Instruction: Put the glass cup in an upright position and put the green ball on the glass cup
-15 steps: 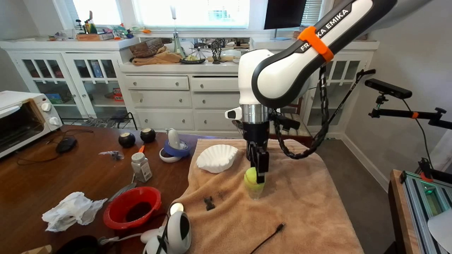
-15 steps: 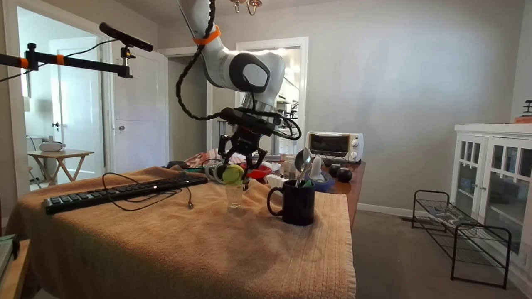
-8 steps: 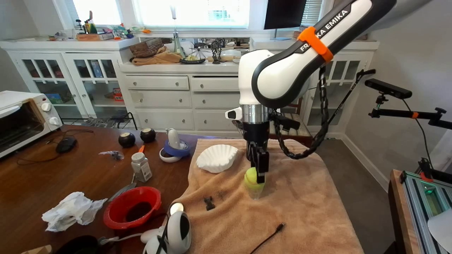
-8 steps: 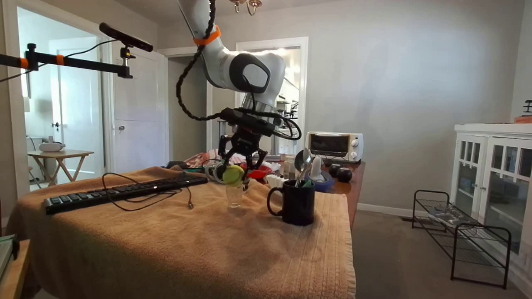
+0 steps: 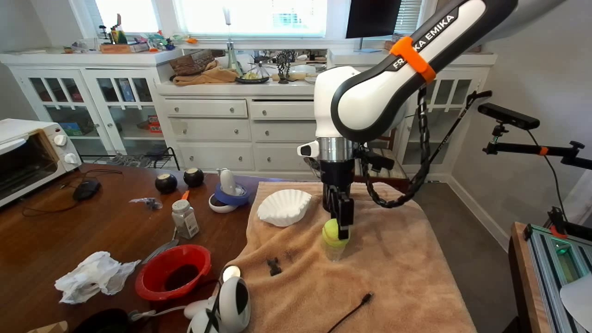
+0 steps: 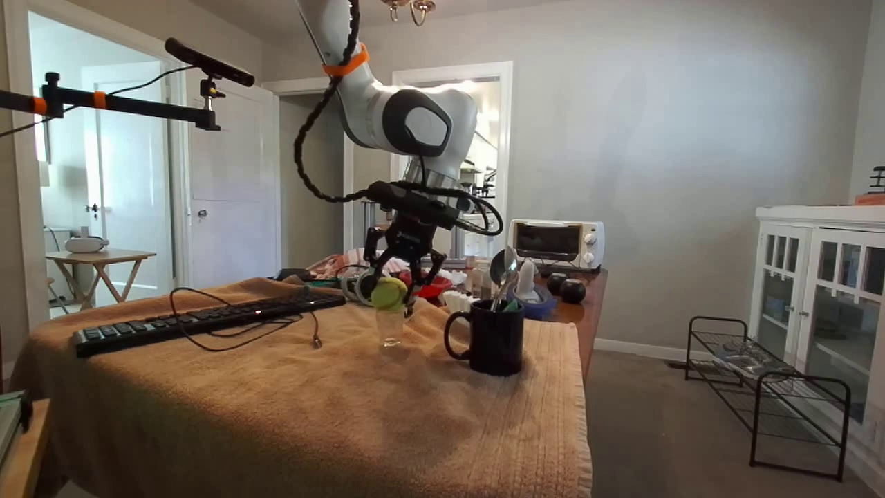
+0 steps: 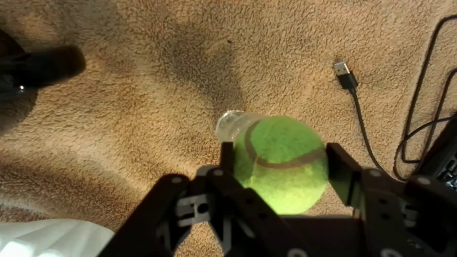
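Note:
The green ball [image 5: 330, 231] is between the two black fingers of my gripper [image 6: 393, 290], with a finger against each side in the wrist view [image 7: 282, 153]. The glass cup [image 6: 390, 330] stands upright on the tan towel, clear and faint. The ball [image 6: 388, 294] sits directly over the cup's mouth and appears to touch its rim. In an exterior view the cup [image 5: 335, 252] shows just below the ball. In the wrist view the ball [image 7: 285, 182] hides most of the cup [image 7: 232, 125]; only its lower end shows.
A black mug [image 6: 496, 339] with spoons stands close to the cup. A white fluted bowl [image 5: 284, 208] is on the towel [image 5: 393, 277]. A black keyboard [image 6: 207, 321] with a loose cable [image 7: 360, 114] lies on the cup's other side. A red bowl [image 5: 175, 273] stands farther off.
My gripper and the ball have shifted slightly together, to the right in both exterior views, and the ball looks marginally lower in one. The cup has stayed where it was.

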Robot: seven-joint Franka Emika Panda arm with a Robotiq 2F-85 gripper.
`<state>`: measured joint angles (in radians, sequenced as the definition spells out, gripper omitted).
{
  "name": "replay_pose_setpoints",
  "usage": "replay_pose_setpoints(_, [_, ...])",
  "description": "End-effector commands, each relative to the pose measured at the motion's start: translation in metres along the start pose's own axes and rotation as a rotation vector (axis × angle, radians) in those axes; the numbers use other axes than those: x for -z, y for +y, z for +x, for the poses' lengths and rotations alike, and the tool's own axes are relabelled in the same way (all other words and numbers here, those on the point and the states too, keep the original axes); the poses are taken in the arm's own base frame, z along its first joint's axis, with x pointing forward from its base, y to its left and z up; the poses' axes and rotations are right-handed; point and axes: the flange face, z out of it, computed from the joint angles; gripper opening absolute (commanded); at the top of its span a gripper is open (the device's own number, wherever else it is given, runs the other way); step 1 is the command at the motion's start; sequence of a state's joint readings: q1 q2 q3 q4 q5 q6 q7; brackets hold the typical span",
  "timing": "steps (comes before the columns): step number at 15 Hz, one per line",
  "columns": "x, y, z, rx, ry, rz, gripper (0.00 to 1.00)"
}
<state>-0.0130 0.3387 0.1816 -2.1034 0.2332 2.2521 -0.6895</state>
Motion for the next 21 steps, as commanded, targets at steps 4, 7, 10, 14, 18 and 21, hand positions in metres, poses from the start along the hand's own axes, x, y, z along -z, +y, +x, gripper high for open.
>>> replay_pose_setpoints(4, [-0.003,-0.002,-0.003,-0.024,-0.011,0.020,1.00])
replay_pose_setpoints(7, [0.007,-0.014,0.000,-0.016,-0.036,0.030,1.00])
replay_pose_setpoints(10, [0.041,-0.048,0.004,0.012,-0.025,-0.054,1.00])
replay_pose_setpoints(14, [0.111,-0.090,0.010,0.000,0.034,-0.297,1.00])
replay_pose_setpoints(18, [0.154,-0.117,0.012,-0.057,0.131,-0.490,1.00])
replay_pose_setpoints(21, [0.161,-0.117,0.018,-0.040,0.120,-0.463,1.00])
